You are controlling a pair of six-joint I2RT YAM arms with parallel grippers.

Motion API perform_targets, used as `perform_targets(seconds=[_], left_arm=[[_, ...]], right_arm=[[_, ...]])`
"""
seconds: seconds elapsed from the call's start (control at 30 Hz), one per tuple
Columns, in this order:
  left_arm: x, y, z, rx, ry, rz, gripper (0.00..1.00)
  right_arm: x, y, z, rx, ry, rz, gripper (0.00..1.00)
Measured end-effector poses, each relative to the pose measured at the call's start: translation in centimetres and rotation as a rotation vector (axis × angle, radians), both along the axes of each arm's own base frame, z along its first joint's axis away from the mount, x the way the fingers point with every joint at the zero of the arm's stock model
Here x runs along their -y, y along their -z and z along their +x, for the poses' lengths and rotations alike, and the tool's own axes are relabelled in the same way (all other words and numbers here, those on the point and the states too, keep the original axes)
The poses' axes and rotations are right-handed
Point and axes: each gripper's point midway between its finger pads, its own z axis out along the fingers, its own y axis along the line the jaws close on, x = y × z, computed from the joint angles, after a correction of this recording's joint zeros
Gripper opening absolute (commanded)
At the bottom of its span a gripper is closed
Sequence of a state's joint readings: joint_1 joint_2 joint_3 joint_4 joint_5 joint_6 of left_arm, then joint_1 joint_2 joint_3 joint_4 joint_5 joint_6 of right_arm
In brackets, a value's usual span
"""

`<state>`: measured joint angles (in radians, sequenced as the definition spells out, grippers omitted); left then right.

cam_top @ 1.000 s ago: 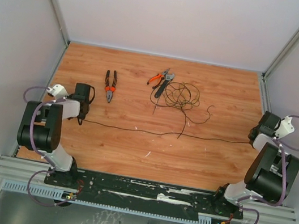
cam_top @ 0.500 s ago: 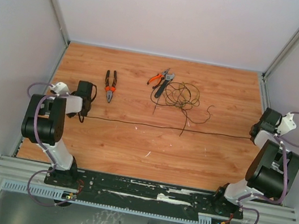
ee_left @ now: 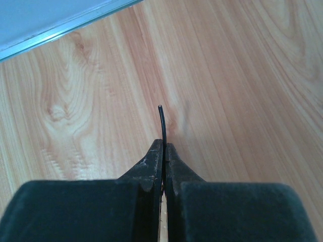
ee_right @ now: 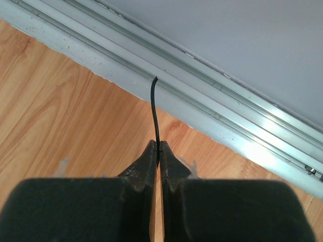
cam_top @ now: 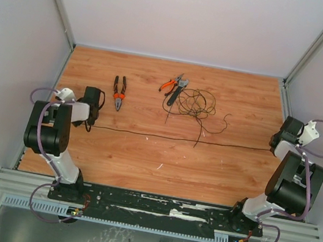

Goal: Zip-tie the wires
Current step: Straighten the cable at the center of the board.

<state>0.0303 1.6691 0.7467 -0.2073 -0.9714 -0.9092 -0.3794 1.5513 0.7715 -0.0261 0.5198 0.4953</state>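
Note:
One long thin black wire strand (cam_top: pixel 177 138) is stretched straight across the table between my two grippers. My left gripper (cam_top: pixel 89 123) is shut on its left end, whose tip (ee_left: pixel 162 121) sticks out past the closed fingers (ee_left: pixel 164 146). My right gripper (cam_top: pixel 272 150) is shut on its right end, whose tip (ee_right: pixel 154 106) sticks out past the closed fingers (ee_right: pixel 158 146). The rest of the wires lie in a loose coil (cam_top: pixel 196 104) at the far middle. A thin straight black strip, the zip tie (cam_top: pixel 169 113), lies at the coil's left edge.
Orange-handled pliers (cam_top: pixel 118 93) lie at the far left. Orange-handled cutters (cam_top: pixel 168 85) and a dark tool (cam_top: pixel 177 90) lie next to the coil. A metal rail (ee_right: pixel 227 106) runs along the table's right edge, close to my right gripper. Walls enclose three sides.
The left gripper has shifted slightly inward and away, and the wire between the grippers has gone from slightly sagging to taut and straight. The right gripper has barely moved.

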Motion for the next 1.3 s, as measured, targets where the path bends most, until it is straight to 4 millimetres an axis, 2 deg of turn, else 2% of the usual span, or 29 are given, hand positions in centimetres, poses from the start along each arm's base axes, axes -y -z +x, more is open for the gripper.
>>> perform_targets(seconds=[0.17, 0.37, 0.47, 0.6, 0.67, 0.77, 0.97, 1.2, 1.3], left_arm=[[-0.1, 0.0, 0.8, -0.027, -0.005, 0.004, 0.04], [-0.2, 0.0, 1.2, -0.055, -0.02, 0.021, 0.22], [-0.2, 0.0, 1.0, -0.061, -0.027, 0.028, 0.26], [-0.2, -0.1, 0.8, -0.068, -0.028, 0.034, 0.34], [-0.2, -0.1, 0.7, -0.073, -0.03, 0.038, 0.41], [-0.3, -0.2, 0.5, -0.077, -0.035, 0.048, 0.52], [-0.4, -0.4, 0.5, -0.071, -0.041, 0.056, 0.58], [-0.1, -0.7, 0.7, -0.06, -0.028, 0.033, 0.78], [0.1, -1.2, 0.9, -0.047, -0.015, 0.017, 0.92]], right_arm=[[-0.3, 0.0, 0.1, -0.01, -0.017, -0.006, 0.0], [-1.1, 0.2, 0.6, -0.032, -0.05, -0.014, 0.0], [-1.5, 0.3, 0.7, -0.038, -0.062, -0.016, 0.01], [-1.6, 0.3, 0.8, -0.039, -0.066, -0.016, 0.12], [-1.6, 0.3, 0.8, -0.04, -0.067, -0.017, 0.13], [-1.6, 0.3, 0.7, -0.043, -0.069, -0.017, 0.21], [-1.6, -0.1, 0.6, -0.043, -0.074, -0.02, 0.33], [-1.6, -1.7, 1.1, -0.006, -0.085, -0.033, 0.42], [-1.7, -2.6, 1.5, 0.02, -0.096, -0.033, 0.45]])
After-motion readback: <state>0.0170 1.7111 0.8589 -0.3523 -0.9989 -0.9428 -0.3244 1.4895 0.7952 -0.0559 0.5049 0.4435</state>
